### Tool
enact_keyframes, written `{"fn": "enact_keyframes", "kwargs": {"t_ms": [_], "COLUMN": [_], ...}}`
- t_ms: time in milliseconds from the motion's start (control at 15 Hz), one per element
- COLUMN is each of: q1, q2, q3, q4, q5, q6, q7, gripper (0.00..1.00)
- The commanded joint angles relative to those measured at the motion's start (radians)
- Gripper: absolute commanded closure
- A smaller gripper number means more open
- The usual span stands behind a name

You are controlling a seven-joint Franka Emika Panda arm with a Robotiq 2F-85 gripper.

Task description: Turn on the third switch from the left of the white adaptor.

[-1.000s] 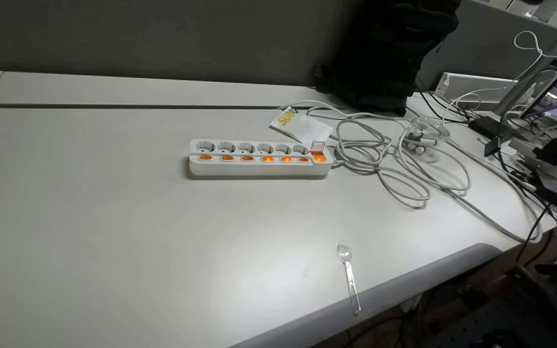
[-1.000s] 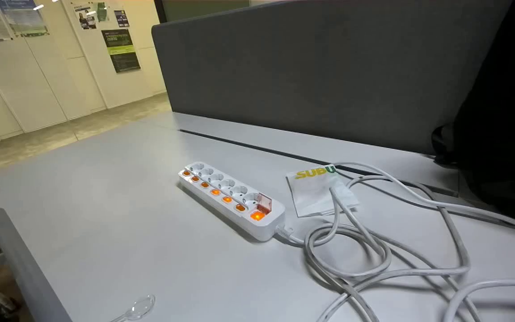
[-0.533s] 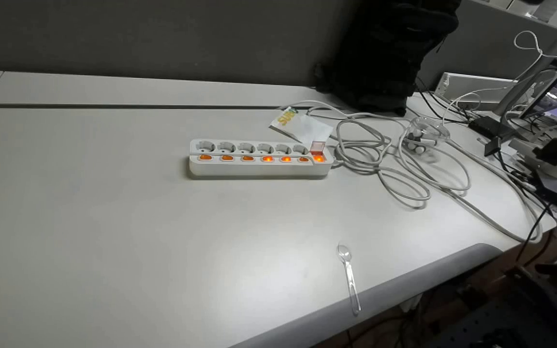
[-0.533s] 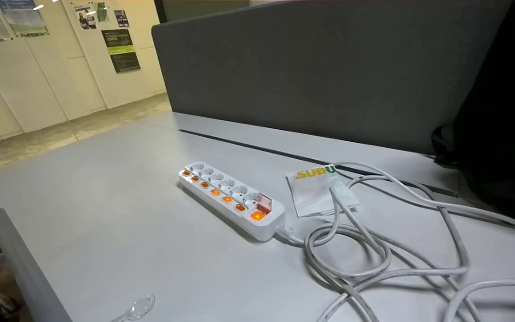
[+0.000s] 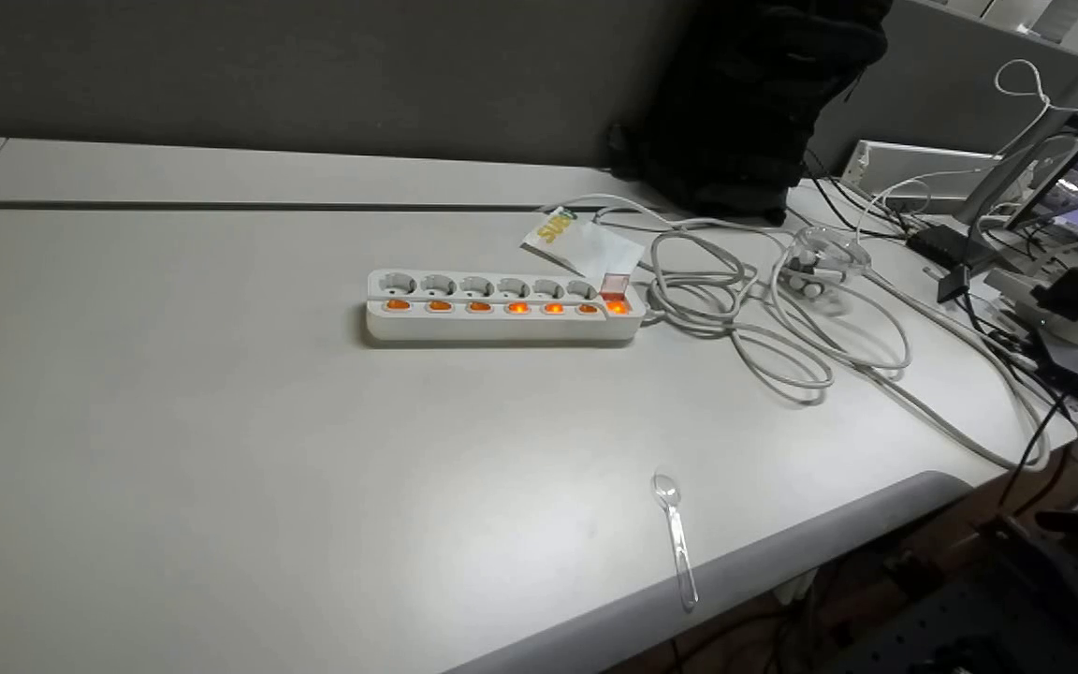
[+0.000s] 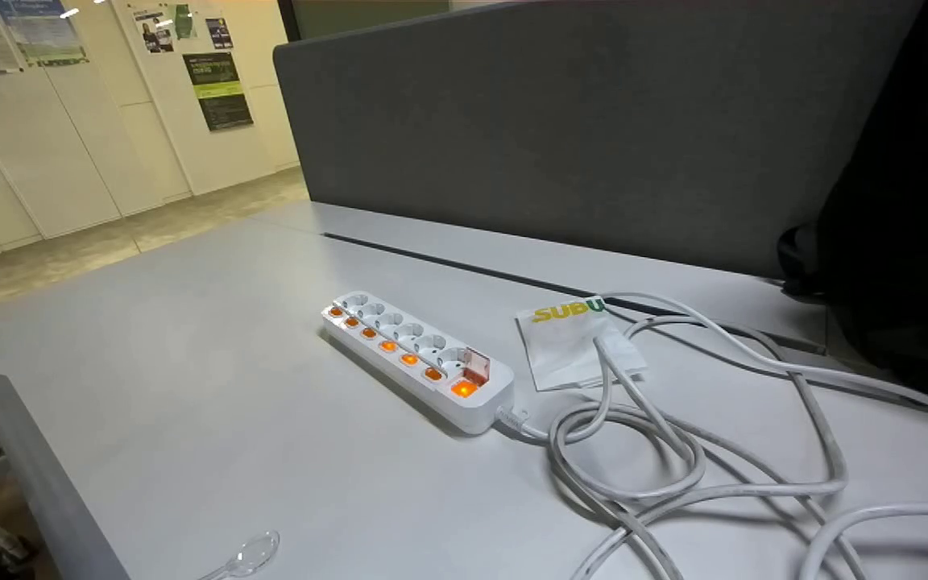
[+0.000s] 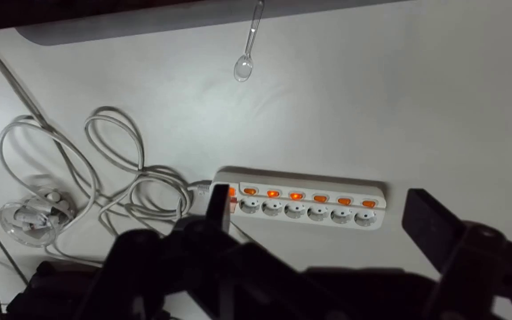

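White adaptor [image 5: 502,328]: lying flat toward the far side of the desk [image 5: 221,468], with the third switch from the left [image 5: 480,307] unlit, but the fourth switch [image 5: 518,308] and fifth switch [image 5: 554,308] glowing orange. Visible in the wrist view beyond the gripper [image 7: 325,216], jaws spread wide apart. Coiled cable [image 6: 754,489] to its right; printed paper [image 5: 586,248] beyond its right end. Clear spoon [image 5: 676,532] at the near edge, black bag [image 5: 735,103] far right.

Smooth plastic adaptor [image 5: 503,325], glossy plastic spoon [image 5: 677,543]
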Motion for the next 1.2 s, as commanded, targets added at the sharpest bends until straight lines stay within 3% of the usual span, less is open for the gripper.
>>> {"fn": "enact_keyframes", "kwargs": {"t_ms": [0,267,400,800,933,1133], "q1": [-0.062,-0.184,-0.252,-0.435,-0.457,-0.426], "q2": [0.005,0.091,0.153,0.397,0.482,0.600], "q3": [0.049,0.108,0.141,0.236,0.241,0.199], "q4": [-0.008,-0.004,0.005,0.064,0.092,0.138], "q5": [-0.075,-0.186,-0.234,-0.426,-0.489,-0.552], "q6": [0.134,0.326,0.401,0.573,0.584,0.572], "q7": [0.104,0.208,0.264,0.477,0.544,0.605], "gripper": [0.00,0.00,0.26,0.69,0.81,0.99]}}
